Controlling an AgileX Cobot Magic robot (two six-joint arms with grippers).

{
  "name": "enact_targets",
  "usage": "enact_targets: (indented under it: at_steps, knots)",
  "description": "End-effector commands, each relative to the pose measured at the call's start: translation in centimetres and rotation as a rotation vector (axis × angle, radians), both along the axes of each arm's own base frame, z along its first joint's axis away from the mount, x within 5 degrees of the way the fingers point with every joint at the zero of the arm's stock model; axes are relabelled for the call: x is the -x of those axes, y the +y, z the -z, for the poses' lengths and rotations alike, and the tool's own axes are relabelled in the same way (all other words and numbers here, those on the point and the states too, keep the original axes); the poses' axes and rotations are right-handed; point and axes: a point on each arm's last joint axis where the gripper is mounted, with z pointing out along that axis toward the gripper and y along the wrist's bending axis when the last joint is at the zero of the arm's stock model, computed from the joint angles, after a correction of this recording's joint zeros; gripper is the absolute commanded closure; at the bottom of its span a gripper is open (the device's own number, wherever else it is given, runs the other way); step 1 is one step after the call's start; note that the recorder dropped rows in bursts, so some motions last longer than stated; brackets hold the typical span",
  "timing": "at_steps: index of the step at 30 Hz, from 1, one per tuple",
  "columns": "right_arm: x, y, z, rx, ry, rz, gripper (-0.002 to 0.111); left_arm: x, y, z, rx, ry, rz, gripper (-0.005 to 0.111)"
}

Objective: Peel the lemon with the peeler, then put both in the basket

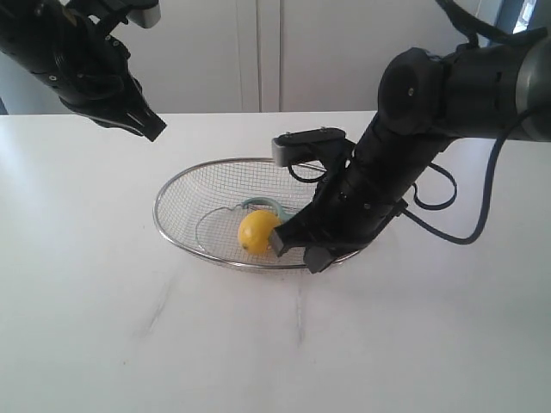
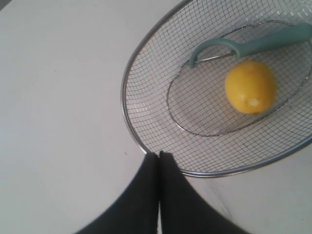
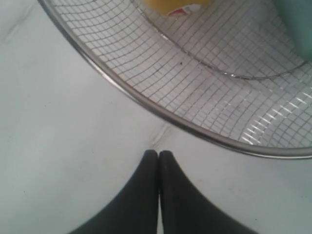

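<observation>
The yellow lemon (image 1: 256,232) (image 2: 250,87) lies inside the wire mesh basket (image 1: 158,211) (image 2: 123,97) on the white table. The teal peeler (image 1: 258,205) (image 2: 263,45) lies in the basket just behind the lemon, its curved head close to the fruit. My left gripper (image 1: 155,131) (image 2: 159,154) is shut and empty, raised well above the table, back and left of the basket. My right gripper (image 1: 315,258) (image 3: 158,153) is shut and empty, low over the basket's front rim (image 3: 146,108). The lemon's sticker (image 3: 185,9) shows at the edge of the right wrist view.
The white table (image 1: 103,327) spreads around the basket on all sides. A pale wall with panel seams (image 1: 258,52) runs behind it. My right arm (image 1: 405,146) leans over the basket's right half, with a black cable looping beside it.
</observation>
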Motion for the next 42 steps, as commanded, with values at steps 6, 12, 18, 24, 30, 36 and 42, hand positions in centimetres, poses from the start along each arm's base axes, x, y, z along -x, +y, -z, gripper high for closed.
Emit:
enact_targets:
  at_steps: [6,12,18,24,30,36,42]
  knots:
    - [1.3,-1.2,-4.9,-0.058,-0.131,0.119,0.108,0.2,0.1,-0.5,0.016,-0.004,-0.011,0.107]
    - [3.4,-4.5,-9.9,-0.001,-0.349,0.244,0.108,1.7,0.9,-2.9,0.048,-0.068,-0.011,0.107]
    - [6.6,-7.1,-11.6,0.003,-0.442,0.313,0.108,4.9,2.4,-7.0,0.106,-0.188,-0.01,0.107]
    - [8.7,-8.4,-12.4,-0.018,-0.478,0.318,0.108,8.6,4.2,-9.5,0.156,-0.289,-0.01,0.107]
    - [9.1,-8.6,-13.0,-0.032,-0.495,0.32,0.108,12.9,9.0,-10.3,0.177,-0.377,-0.138,0.107]
    - [9.1,-8.6,-13.0,-0.032,-0.495,0.32,0.108,19.9,13.0,-9.8,0.191,-0.51,-0.27,0.107]
    - [9.1,-8.6,-13.0,-0.032,-0.495,0.32,0.108,26.7,14.5,-10.4,0.226,-0.706,-0.338,0.107]
